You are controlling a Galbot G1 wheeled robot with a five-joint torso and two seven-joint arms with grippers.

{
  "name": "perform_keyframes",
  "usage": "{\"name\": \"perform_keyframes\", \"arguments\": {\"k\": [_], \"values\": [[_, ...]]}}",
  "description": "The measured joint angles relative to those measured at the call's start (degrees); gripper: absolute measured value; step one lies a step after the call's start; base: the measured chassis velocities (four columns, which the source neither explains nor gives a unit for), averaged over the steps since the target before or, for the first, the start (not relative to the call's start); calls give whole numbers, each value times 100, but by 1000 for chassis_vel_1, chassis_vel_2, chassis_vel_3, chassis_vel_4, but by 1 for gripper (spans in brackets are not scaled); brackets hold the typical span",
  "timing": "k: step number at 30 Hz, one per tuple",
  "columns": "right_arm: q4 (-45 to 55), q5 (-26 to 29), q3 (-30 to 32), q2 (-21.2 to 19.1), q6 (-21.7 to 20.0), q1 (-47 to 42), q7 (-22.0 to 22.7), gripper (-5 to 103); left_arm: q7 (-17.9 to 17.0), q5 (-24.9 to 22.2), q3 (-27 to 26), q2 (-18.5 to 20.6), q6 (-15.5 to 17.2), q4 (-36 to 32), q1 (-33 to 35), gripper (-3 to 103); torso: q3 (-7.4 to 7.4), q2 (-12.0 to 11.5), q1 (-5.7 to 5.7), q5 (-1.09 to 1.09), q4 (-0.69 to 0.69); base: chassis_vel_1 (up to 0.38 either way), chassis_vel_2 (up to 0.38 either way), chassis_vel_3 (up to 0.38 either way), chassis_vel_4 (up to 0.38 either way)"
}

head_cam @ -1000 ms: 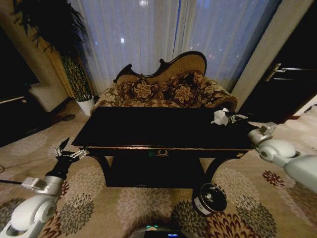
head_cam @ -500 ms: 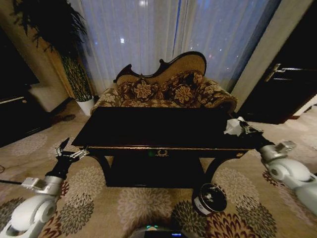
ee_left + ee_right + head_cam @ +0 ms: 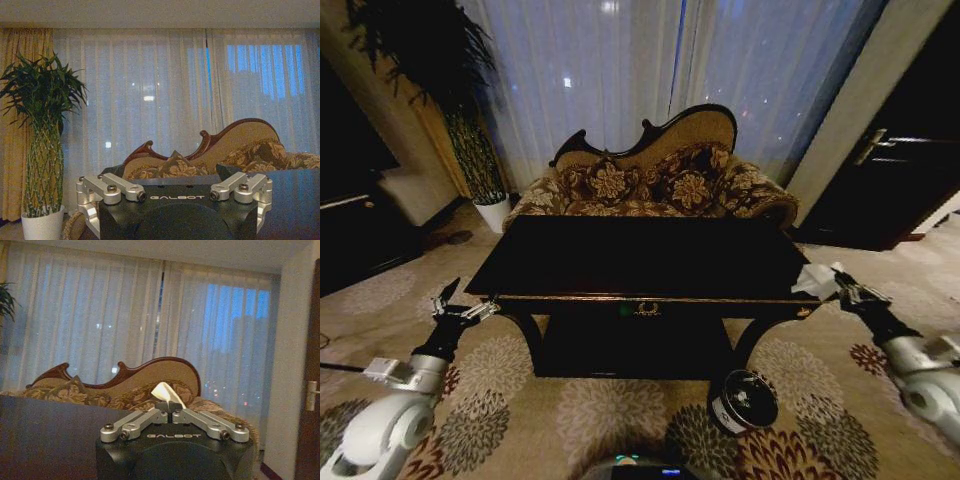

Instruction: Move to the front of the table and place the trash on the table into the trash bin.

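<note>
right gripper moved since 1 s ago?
Yes. The right gripper, shut on a white paper lump, has swung rightward and toward the robot, from over the table to just off its right front corner.

Both arms have smooth white rounded shells. The left gripper (image 3: 175, 192) and right gripper (image 3: 170, 412) have silver metal linkages with screws. Each black wrist housing carries white "GALBOT" lettering.

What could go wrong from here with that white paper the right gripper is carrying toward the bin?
1. The right gripper pinches the white paper lump by a small edge, off the table's right end; it might slip onto the carpet.
2. The trash bin sits low by the table leg and looks tilted, so a drop from this height could miss or tip it.
3. The left gripper hangs open near the table's left corner, which torso movement might brush.
</note>
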Motion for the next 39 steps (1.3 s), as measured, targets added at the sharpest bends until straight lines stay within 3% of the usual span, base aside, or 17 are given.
{"name": "perform_keyframes", "arguments": {"k": [15, 24, 39], "values": [[-405, -364, -480, 622, 448, -260, -301, 0, 0, 0, 0, -1, 0, 0, 0, 100, 0, 0, 0, -2, 1, 0, 0, 0, 0], [-1319, -1116, -1629, 1050, 606, 299, -341, 0, 0, 0, 0, -1, 0, 0, 0, 100, 0, 0, 0, 0, 1, 0, 0, 0, 0], [-2946, -1893, -3067, 1292, 717, 1645, -181, 0, 0, 0, 0, -1, 0, 0, 0, 100, 1, 0, 1, 1, 2, 0, 0, 0, 0]]}}
